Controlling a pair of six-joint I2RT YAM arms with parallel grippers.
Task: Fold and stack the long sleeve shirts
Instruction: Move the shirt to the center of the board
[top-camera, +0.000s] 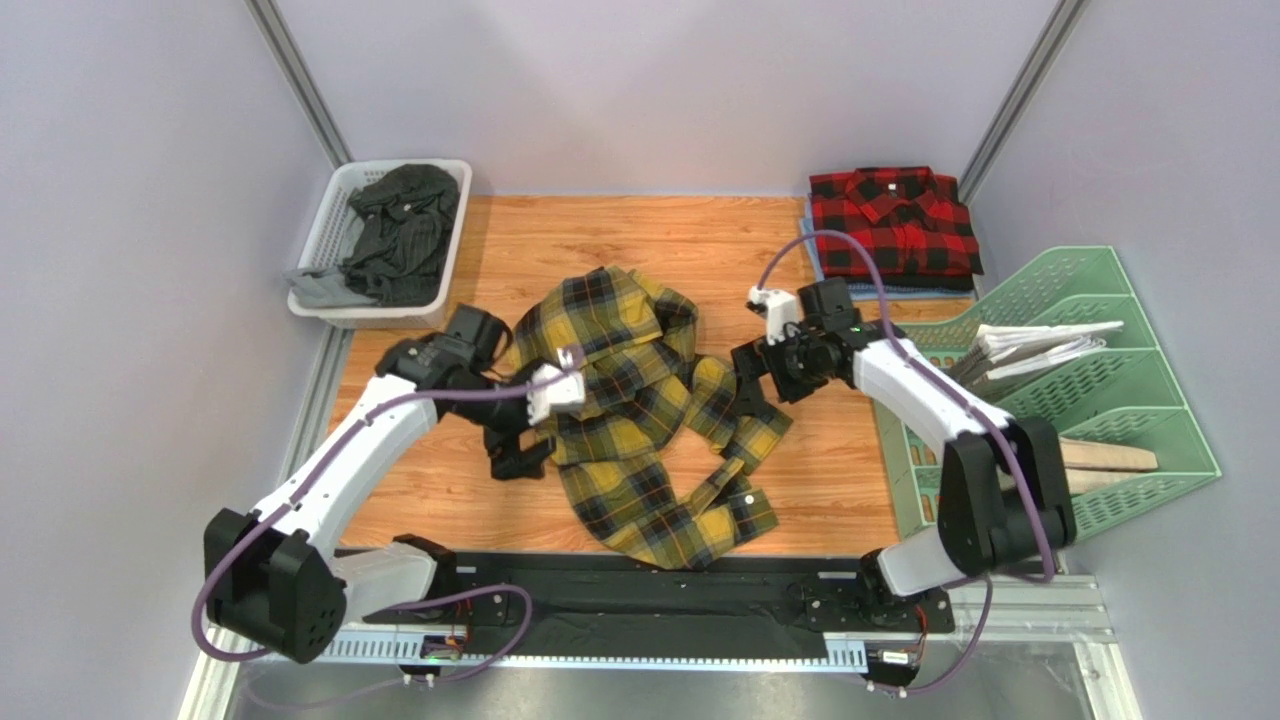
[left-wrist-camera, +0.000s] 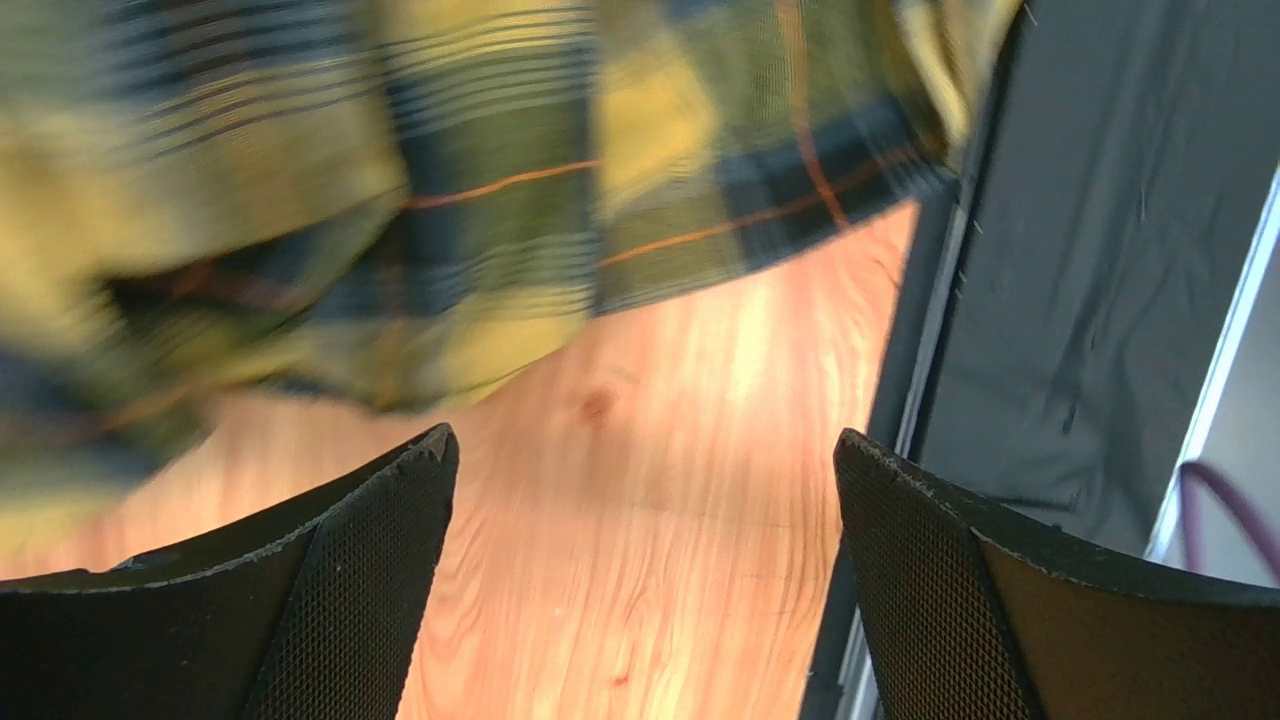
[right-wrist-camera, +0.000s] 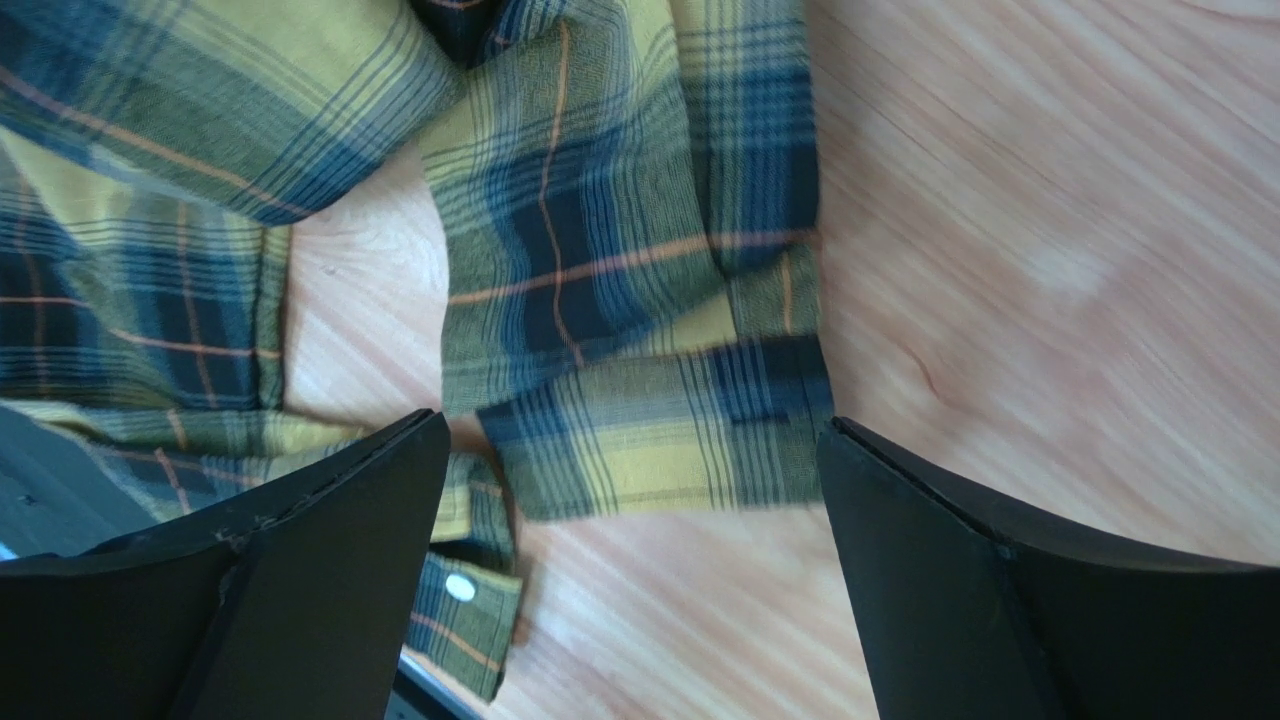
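As the yellow shirt (top-camera: 639, 413) sprawls between the arms, the right jaws hang over its sleeve (right-wrist-camera: 631, 330), the left jaws beside its edge (both spread, empty).

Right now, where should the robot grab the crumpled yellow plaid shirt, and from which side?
Probably the sleeve end of the yellow shirt, from above with the right gripper: it lies flat on the table, clear of the bunched body, under those open jaws.
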